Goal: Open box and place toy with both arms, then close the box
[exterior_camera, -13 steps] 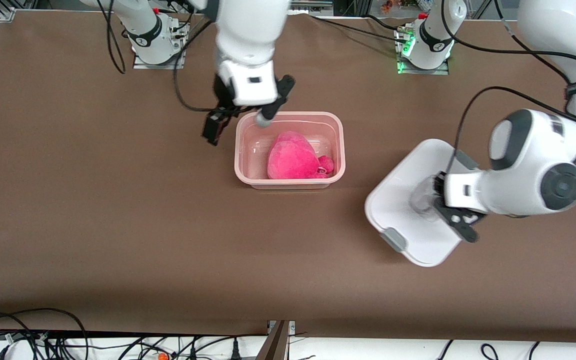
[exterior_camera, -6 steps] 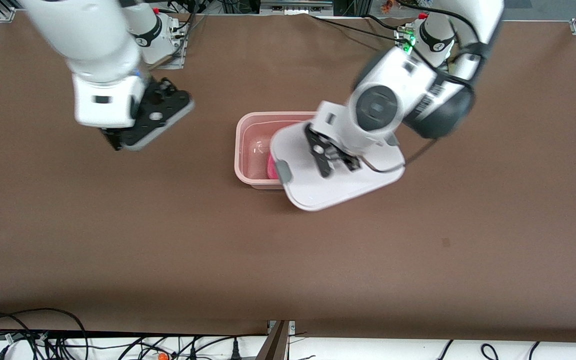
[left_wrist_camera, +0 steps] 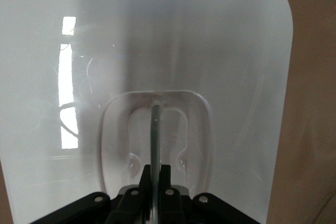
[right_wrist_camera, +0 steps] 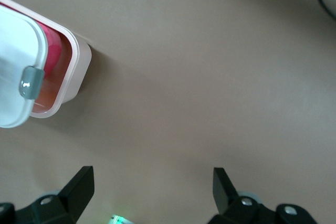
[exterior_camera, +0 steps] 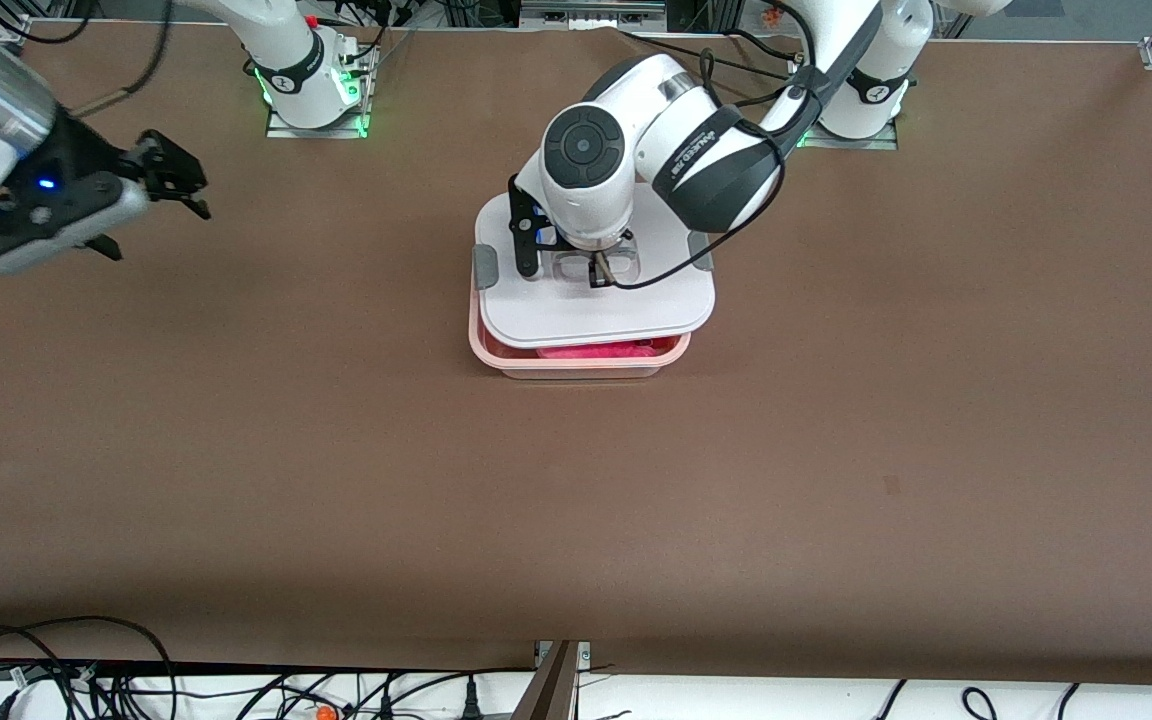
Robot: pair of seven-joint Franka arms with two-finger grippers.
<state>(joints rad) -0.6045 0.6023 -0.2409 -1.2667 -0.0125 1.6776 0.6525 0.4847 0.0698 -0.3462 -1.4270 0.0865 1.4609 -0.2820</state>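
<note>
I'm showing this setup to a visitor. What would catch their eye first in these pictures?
Mid-table, the left gripper holds the white lid by its clear handle over the pink box, the lid sitting askew so the edge nearer the camera stays uncovered. The hot-pink toy peeks out through that gap. The right gripper hangs open over the table toward the right arm's end.

My left claw (exterior_camera: 564, 262) pinches the white lid's clear handle (left_wrist_camera: 155, 129) over the pale pink plastic box (exterior_camera: 576, 359), the hot-pink plush toy (exterior_camera: 601, 350) peeking out beneath.
</note>
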